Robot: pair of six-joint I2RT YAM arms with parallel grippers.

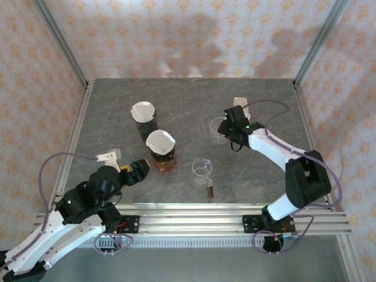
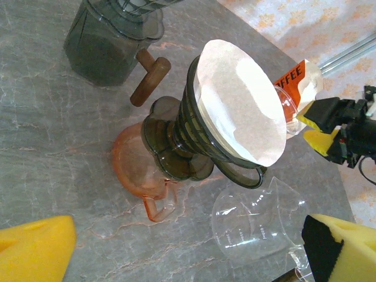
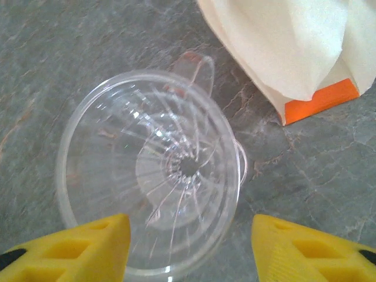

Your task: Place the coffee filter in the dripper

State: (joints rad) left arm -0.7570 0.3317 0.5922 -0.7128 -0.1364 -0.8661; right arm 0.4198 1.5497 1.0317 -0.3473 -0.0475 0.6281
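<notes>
A clear glass dripper [image 3: 153,170] stands empty on the grey table, its ribbed cone and centre hole showing. My right gripper [image 3: 191,252] hovers just over its near rim, open, with nothing between its yellow pads [image 3: 70,247]. From above, the right gripper [image 1: 232,126] sits over that clear dripper [image 1: 218,130]. A pack of white coffee filters [image 3: 288,53] with an orange edge lies just beyond it. A dark dripper holding a white filter [image 2: 241,111] rests on an orange glass server [image 2: 138,170]. My left gripper [image 2: 188,252] is open, low in front of the server.
A clear glass beaker [image 2: 258,226] stands right of the server, also seen from above as the beaker [image 1: 202,167]. A second dark dripper with a filter [image 1: 144,111] stands further back. A small brown item [image 1: 210,190] lies near the front edge. Metal frame posts bound the table.
</notes>
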